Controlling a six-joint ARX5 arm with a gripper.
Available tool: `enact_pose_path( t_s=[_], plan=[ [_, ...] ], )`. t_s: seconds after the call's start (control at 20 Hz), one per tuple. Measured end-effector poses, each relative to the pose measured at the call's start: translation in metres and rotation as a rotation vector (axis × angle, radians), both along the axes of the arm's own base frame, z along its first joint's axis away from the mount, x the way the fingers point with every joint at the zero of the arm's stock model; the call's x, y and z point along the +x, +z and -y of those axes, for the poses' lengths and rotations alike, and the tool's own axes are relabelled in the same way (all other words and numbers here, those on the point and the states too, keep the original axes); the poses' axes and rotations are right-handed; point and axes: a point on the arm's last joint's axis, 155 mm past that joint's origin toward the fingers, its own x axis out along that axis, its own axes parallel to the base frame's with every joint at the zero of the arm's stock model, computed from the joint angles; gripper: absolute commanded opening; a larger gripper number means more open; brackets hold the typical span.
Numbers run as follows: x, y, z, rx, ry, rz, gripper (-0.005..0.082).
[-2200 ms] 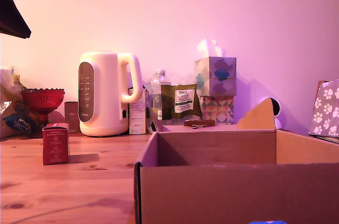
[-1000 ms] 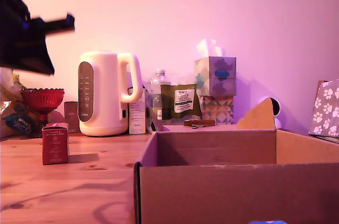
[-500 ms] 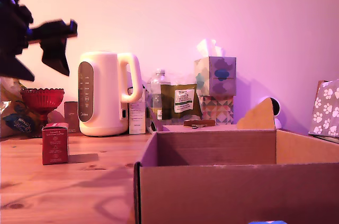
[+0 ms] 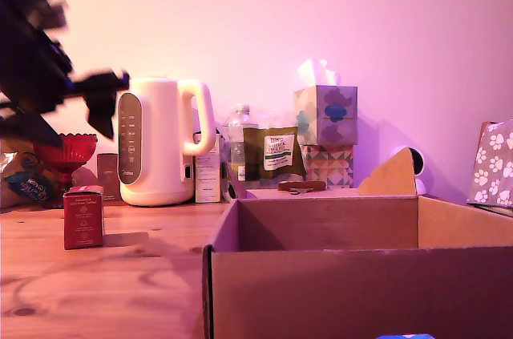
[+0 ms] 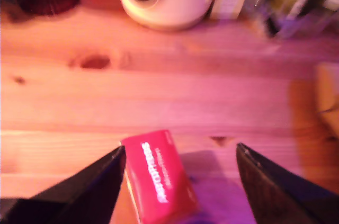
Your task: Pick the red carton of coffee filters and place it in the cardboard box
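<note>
1. The arm, a dark blur at the exterior view's left, now sits lower and further toward the kettle (image 4: 160,140) than half a second ago, and two seconds ago only a dark corner of it showed at the top edge, so it is clearly descending toward the carton's side of the worktop (image 4: 120,283)
2. The cardboard box (image 4: 321,287) has not shifted in any picture; it stands open and seemingly empty in the foreground, well apart from the carton, toward the exterior view's right
3. The kettle, the red goblet (image 4: 66,151) and the tissue box (image 4: 326,115) behind hold their places too, so nothing has been disturbed by the approach
4. The gripper (image 5: 177,158) has its jaws spread wide, with nothing between them; in the wrist view the carton lies nearer one jaw than the other, so I judge that centring is needed before closing
5. The red carton of coffee filters (image 4: 83,217) stands upright on the worktop exactly where it was, in front of the goblet and beside the kettle, untouched; the pick has not yet begun
</note>
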Motion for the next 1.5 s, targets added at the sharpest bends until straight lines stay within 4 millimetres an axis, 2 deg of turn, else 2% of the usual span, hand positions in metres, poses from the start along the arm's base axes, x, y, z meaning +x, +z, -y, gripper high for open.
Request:
enact_pose_path(
  t_s=[0.25, 0.4, 0.55, 0.6, 0.7, 0.8, 0.85, 1.0, 1.1, 1.2, 1.35, 1.5],
  plan=[
    [0.010, -0.046, 0.000, 0.021, -0.007, -0.144, 0.0608],
    [0.016, -0.053, 0.006, 0.008, -0.027, -0.160, 0.0605],
    [0.013, -0.068, 0.002, 0.019, -0.021, -0.208, 0.0587],
    [0.011, -0.077, -0.001, 0.025, -0.014, -0.237, 0.0548],
    [0.005, -0.093, -0.005, 0.039, -0.011, -0.289, 0.0416],
    [0.005, -0.093, -0.006, 0.050, -0.017, -0.288, 0.0239],
    [0.005, -0.093, -0.007, 0.065, -0.028, -0.289, 0.0190],
    [0.004, -0.092, -0.007, 0.090, -0.050, -0.311, 0.0182],
    [-0.005, -0.088, -0.008, 0.113, -0.076, -0.337, 0.0182],
    [-0.017, -0.066, -0.010, 0.163, -0.133, -0.337, 0.0182],
    [-0.040, -0.010, -0.004, 0.169, -0.223, -0.275, 0.0182],
    [-0.048, 0.041, 0.005, 0.155, -0.279, -0.151, 0.0182]
  ],
)
